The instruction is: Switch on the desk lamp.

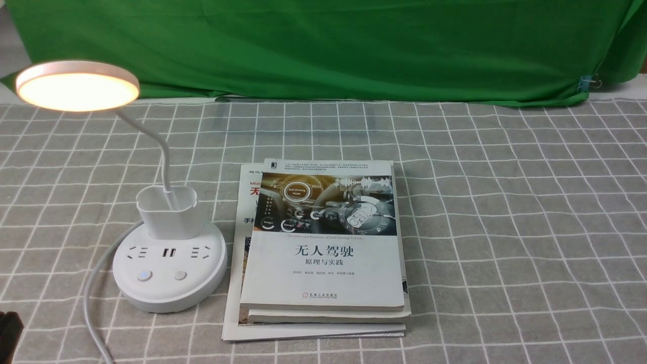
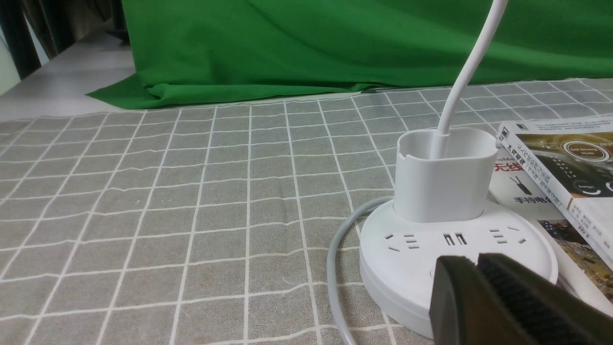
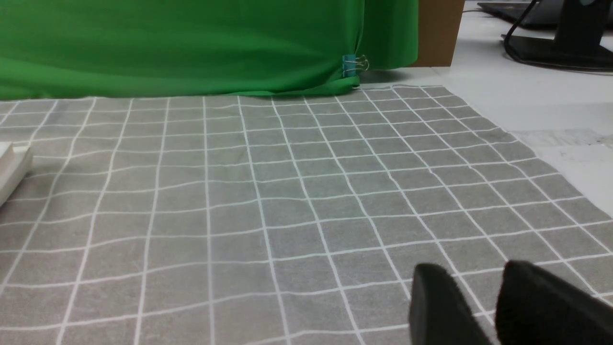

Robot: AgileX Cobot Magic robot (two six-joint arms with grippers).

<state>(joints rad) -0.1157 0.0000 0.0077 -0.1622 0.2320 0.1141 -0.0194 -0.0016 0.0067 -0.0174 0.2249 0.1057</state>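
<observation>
The white desk lamp (image 1: 169,268) stands at the left of the table. Its round disc head (image 1: 77,86) glows warm white, so it is lit. The thin neck rises from a small cup (image 1: 167,212) on the round base, which has sockets and two buttons; the left button (image 1: 144,275) shows a faint blue light. In the left wrist view my left gripper (image 2: 476,259) is shut and empty, its tips in front of the base (image 2: 407,258) on the near side. In the front view only a dark corner of it (image 1: 9,331) shows, apart from the lamp. My right gripper (image 3: 474,270) is open and empty over bare cloth.
A stack of books (image 1: 323,242) lies right beside the lamp base. The lamp's grey cable (image 1: 93,298) curves off the near left edge. A grey checked cloth (image 1: 505,227) covers the table, and a green curtain (image 1: 354,45) hangs behind.
</observation>
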